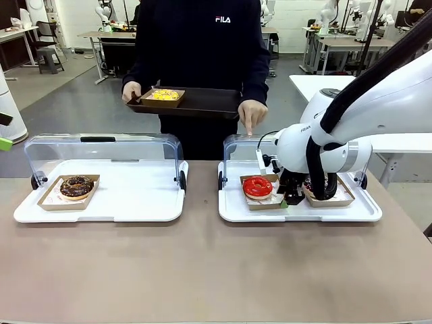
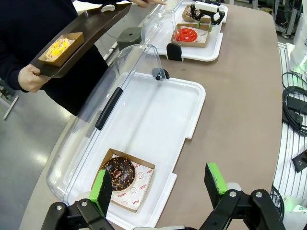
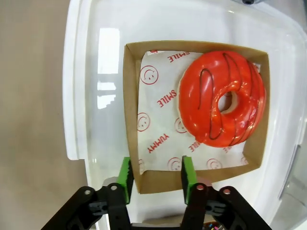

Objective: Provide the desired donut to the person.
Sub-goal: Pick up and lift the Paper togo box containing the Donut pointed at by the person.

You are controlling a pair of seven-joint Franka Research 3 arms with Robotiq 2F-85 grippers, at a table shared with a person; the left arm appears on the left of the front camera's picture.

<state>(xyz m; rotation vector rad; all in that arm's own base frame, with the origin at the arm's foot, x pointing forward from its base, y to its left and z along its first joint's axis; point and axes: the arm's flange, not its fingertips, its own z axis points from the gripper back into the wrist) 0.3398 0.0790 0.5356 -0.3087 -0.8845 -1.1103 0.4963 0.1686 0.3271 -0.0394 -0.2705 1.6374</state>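
The red-glazed ring donut (image 3: 220, 105), glossy with thin dark stripes, lies in a shallow brown cardboard tray (image 3: 132, 120) lined with white paper (image 3: 160, 129) printed SMILE and YUMMY. It sits on the right-hand white plastic tray (image 3: 79, 96), under a raised clear lid (image 1: 236, 143). That tray rests on a smooth taupe table (image 1: 202, 270); beyond is a grey floor with other tables. The person (image 1: 202, 54) opposite me points a hand (image 1: 251, 115) down at the lid and holds a dark serving tray (image 1: 209, 102) bearing a yellow donut (image 1: 164, 95).

My right gripper (image 3: 156, 179) is narrowed astride the cardboard tray's near corner, one green pad outside and one inside. Whether it pinches I cannot tell. My left gripper (image 2: 158, 184) hangs spread wide and empty, high up and off to the left of a chocolate sprinkled donut (image 2: 119, 172).
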